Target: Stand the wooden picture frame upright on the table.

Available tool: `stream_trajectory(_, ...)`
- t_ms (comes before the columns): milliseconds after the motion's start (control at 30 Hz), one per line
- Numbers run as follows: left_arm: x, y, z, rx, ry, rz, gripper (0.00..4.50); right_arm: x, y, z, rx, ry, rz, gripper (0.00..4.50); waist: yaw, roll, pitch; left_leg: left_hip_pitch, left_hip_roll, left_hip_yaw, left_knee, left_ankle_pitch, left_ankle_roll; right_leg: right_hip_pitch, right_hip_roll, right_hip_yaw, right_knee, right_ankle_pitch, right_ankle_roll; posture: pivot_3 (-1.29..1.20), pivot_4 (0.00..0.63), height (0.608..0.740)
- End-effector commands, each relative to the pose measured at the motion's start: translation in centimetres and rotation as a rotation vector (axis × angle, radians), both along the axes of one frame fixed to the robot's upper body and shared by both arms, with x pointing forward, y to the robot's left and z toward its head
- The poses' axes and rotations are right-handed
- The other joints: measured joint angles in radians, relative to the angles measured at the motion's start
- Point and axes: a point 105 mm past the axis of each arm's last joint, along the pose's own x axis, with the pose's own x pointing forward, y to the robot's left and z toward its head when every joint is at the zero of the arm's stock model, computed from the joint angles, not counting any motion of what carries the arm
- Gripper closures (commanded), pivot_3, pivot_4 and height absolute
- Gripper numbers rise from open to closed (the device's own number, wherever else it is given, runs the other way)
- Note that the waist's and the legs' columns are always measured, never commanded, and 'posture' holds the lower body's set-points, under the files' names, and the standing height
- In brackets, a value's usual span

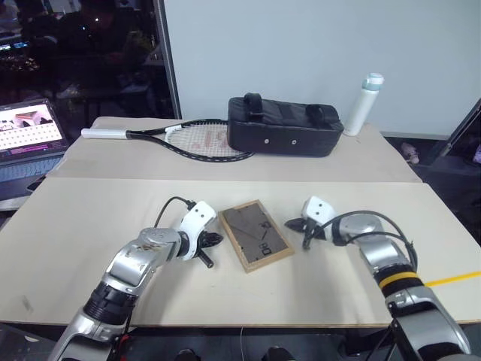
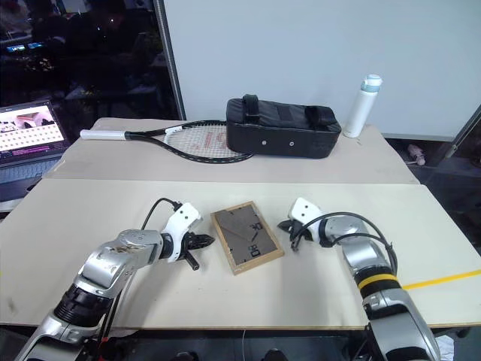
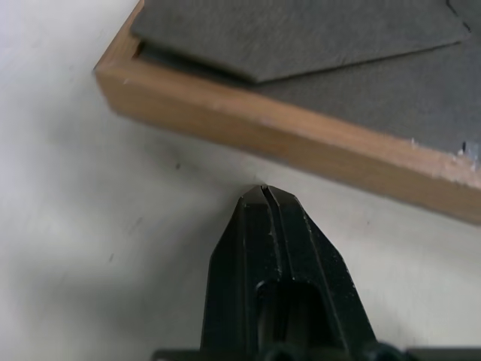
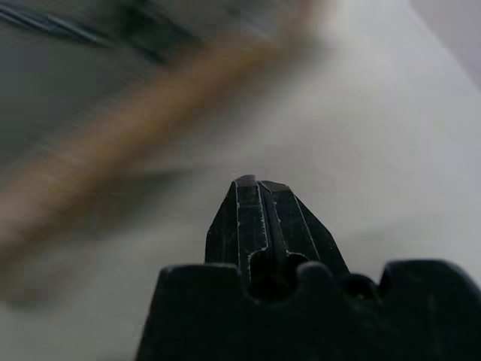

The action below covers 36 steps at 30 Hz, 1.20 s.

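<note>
The wooden picture frame (image 1: 255,235) lies flat on the table (image 1: 90,218), dark grey-brown back up, its fold-out stand lying flat against the back. My left gripper (image 1: 215,240) is shut just left of the frame's left edge, a small gap away; the left wrist view shows its closed tips (image 3: 264,197) right before the light-wood edge (image 3: 301,139). My right gripper (image 1: 291,224) is shut just right of the frame, pointing at its right edge. The right wrist view shows the closed tips (image 4: 257,184) and the blurred frame edge (image 4: 113,128) close ahead. Neither gripper holds anything.
On the far table section lie a tennis racket (image 1: 188,141) and a black case (image 1: 284,126), with a white bottle (image 1: 364,104) standing at its right. A laptop (image 1: 26,135) sits at the far left. A yellow tape line (image 1: 451,279) runs across the table's right part.
</note>
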Motion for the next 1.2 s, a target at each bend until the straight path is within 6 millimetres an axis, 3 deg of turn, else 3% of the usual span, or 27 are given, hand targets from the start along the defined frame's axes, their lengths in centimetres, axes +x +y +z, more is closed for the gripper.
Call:
stream_trajectory(33,-0.7,1.2,-0.7,0.051,0.017,-0.004,4.50,-3.6,2.9,-0.1,0.014,0.075,0.163,4.44,-0.002,0.000,0.000,0.000,0.000,0.000,0.000,0.000,0.000,0.000,0.000,0.000,0.000,0.000,0.000,0.00,0.150,0.677)
stream_trajectory(233,-1.9,3.6,-1.4,0.129,0.038,0.002,4.50,-5.3,4.1,-0.3,-0.005,0.097,0.195,4.44,-0.012,0.000,0.000,0.003,0.000,-0.001,0.000,-0.001,0.000,0.001,0.000,0.000,0.001,-0.001,-0.001,0.00,0.150,0.677)
stream_trajectory(467,-4.6,7.5,-2.6,0.195,0.181,0.044,4.50,-2.5,1.6,-0.3,-0.044,0.062,0.052,4.44,-0.022,0.000,0.000,0.005,0.000,-0.001,-0.001,-0.001,0.000,0.003,0.000,0.000,0.001,-0.002,-0.003,0.00,0.150,0.677)
stream_trajectory(533,-5.4,7.7,-2.1,0.092,0.237,0.071,4.50,-1.5,0.4,-0.3,-0.064,0.050,0.009,4.44,-0.027,0.000,0.000,0.006,0.000,-0.001,-0.001,-0.001,0.000,0.003,0.000,0.000,0.001,-0.002,-0.003,0.00,0.150,0.677)
stream_trajectory(600,-5.4,7.6,-0.1,-0.147,0.294,0.136,4.50,-0.8,-0.5,-0.2,-0.078,0.037,-0.020,4.44,-0.027,0.000,0.000,0.007,0.000,-0.001,-0.001,-0.001,0.000,0.004,-0.001,-0.001,0.001,-0.004,-0.005,0.00,0.150,0.677)
stream_trajectory(700,-5.8,7.2,1.9,-0.364,0.368,0.149,4.50,-0.5,-0.7,-0.1,-0.077,0.031,-0.022,4.44,-0.025,-0.001,0.001,0.006,0.000,-0.001,0.000,-0.001,0.000,0.004,-0.001,-0.002,0.001,-0.006,-0.008,0.00,0.150,0.677)
stream_trajectory(767,-6.5,8.0,2.6,-0.451,0.430,0.156,3.99,-0.5,-0.7,0.0,-0.073,0.033,-0.011,4.50,-0.024,-0.003,0.001,0.004,0.000,-0.002,0.001,-0.001,0.000,0.003,-0.001,-0.003,0.001,-0.003,-0.003,0.00,0.150,0.677)
stream_trajectory(867,-5.3,9.6,2.8,-0.517,0.438,0.270,3.09,-0.8,-0.4,-0.2,-0.060,0.051,0.017,4.50,-0.024,-0.003,0.001,0.003,0.000,-0.004,0.001,-0.001,0.000,0.003,-0.001,-0.005,0.001,-0.003,-0.003,0.00,0.150,0.677)
stream_trajectory(967,-4.9,8.5,2.2,-0.624,0.538,0.277,2.04,-1.7,0.2,-1.0,-0.054,0.083,0.058,4.50,-0.020,-0.004,0.001,0.003,0.000,-0.005,0.001,-0.001,0.000,0.004,-0.001,-0.006,0.001,-0.003,-0.003,0.00,0.150,0.677)
stream_trajectory(1100,-5.5,6.4,0.4,-0.634,0.702,0.213,0.58,-2.1,0.7,-1.0,-0.045,0.095,0.087,4.50,-0.020,-0.004,0.001,0.002,0.000,-0.006,0.000,-0.002,0.000,0.004,-0.001,-0.006,0.000,-0.003,-0.003,0.00,0.150,0.677)
stream_trajectory(1167,-5.7,5.4,-0.1,-0.623,0.767,0.181,0.08,-2.3,0.9,-0.8,-0.037,0.094,0.097,4.50,-0.013,-0.003,0.000,0.003,0.000,-0.008,-0.001,-0.002,0.000,0.005,-0.001,-0.008,0.001,-0.004,-0.003,0.00,0.150,0.677)
stream_trajectory(1200,-5.9,4.8,-0.4,-0.603,0.798,0.161,0.08,-2.4,1.1,-0.7,-0.032,0.092,0.103,4.50,-0.011,-0.003,0.000,0.003,0.000,-0.008,0.000,-0.002,-0.001,0.005,-0.001,-0.009,0.001,-0.004,-0.003,0.00,0.150,0.677)
